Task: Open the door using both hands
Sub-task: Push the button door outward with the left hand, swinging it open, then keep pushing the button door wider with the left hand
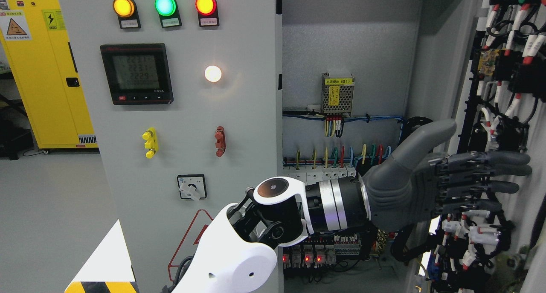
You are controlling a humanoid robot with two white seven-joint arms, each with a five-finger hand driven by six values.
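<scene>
A grey electrical cabinet fills the head view. Its left door is closed and carries three indicator lamps, a meter and a rotary switch. The right door stands swung out to the right, showing its wired inner side. My left arm comes in at the bottom left of the middle and reaches across. My left hand is open, its fingers stretched flat against the right door's inner side and the thumb raised. The right hand is out of view.
The cabinet's interior shows a small power supply, coloured wires and breakers along the lower part. A yellow cabinet stands at the far left on a grey floor. A white block with hazard stripes sits at the bottom left.
</scene>
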